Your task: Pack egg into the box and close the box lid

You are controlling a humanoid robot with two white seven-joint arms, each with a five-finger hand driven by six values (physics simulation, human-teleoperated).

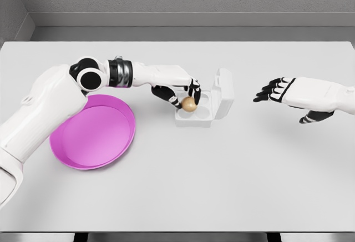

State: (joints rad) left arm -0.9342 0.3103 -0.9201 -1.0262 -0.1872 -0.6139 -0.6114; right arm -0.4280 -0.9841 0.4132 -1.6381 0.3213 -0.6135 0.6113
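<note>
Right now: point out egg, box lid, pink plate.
egg [189,104], head view, its rounded front.
box lid [224,90], head view, middle of the open lid.
pink plate [125,111], head view, right rim.

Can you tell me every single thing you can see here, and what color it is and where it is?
egg: one, tan-brown, over the box's left side, in the left hand's fingers
box: one, white, table middle, lid open on its right side
plate: one, pink-purple, table left, nothing visible in it
table: one, light grey, fills the view
left hand: one, white with black fingers, holding the egg
right hand: one, white with black fingers, hovering right of the box, fingers spread
</note>
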